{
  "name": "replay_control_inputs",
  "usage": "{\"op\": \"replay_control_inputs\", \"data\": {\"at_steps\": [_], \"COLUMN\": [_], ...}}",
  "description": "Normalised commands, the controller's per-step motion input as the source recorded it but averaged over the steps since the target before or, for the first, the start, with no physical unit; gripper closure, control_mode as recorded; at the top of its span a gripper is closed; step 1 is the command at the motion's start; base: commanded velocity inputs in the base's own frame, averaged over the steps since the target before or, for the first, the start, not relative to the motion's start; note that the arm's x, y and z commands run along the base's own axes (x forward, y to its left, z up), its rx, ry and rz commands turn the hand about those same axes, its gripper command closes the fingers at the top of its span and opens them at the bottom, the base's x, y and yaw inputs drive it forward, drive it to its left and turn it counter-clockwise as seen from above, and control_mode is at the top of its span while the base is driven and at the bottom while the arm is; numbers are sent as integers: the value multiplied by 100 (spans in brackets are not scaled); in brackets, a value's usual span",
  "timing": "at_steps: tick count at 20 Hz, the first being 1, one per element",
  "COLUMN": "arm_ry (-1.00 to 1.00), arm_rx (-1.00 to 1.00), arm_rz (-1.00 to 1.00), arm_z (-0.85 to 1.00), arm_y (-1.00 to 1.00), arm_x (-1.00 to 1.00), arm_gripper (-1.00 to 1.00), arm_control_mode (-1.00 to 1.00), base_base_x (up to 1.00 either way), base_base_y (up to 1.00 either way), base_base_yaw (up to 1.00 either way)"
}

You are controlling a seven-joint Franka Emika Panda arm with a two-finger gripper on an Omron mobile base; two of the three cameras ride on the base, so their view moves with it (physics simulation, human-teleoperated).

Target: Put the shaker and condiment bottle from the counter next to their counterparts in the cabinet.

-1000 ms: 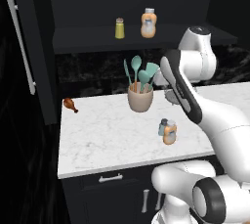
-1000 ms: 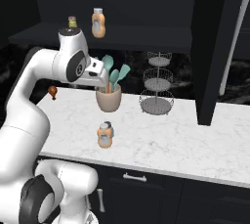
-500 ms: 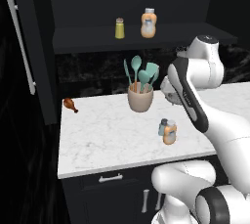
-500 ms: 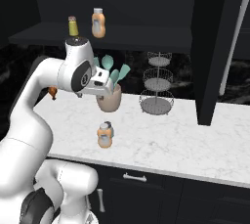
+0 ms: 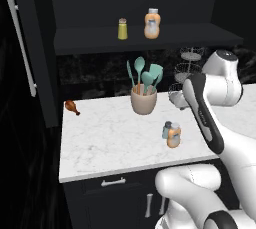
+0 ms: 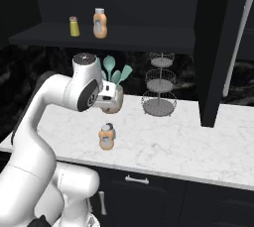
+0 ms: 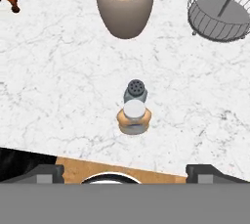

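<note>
Presently on table (image 5: 100,143): shaker (image 7: 135,90) touching condiment bottle (image 7: 134,116), neither shelved. Hand (image 7: 125,171) wide open, empty, above them. Both transfers outstanding.

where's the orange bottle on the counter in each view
Left base view: condiment bottle right of centre on the counter, shaker touching its left.
Right base view: left of centre, below the arm's hand.
Hand view: centre, seen from above.
Shared landmark: utensil cup.
</note>
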Motion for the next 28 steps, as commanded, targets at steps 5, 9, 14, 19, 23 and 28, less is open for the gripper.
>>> {"op": "replay_control_inputs", "data": {"at_steps": [5,9,14,19,23,28], "arm_ry": [-6,-11,-1,-11,-11,-18], "arm_rx": [0,0,0,0,2,0], "arm_rz": [20,21,21,20,27,26], "arm_z": [-30,-23,-4,-3,-14,-41], "arm_y": [-18,-17,-8,-9,-37,-23], "arm_x": [-22,-15,0,0,0,0], "arm_gripper": [-100,-100,-100,-100,-100,-100], "arm_control_mode": [-100,-100,-100,-100,-100,-100], "base_base_x": [0,0,0,0,0,0], "base_base_y": [0,0,0,0,0,0], "base_base_yaw": [0,0,0,0,0,0]}}
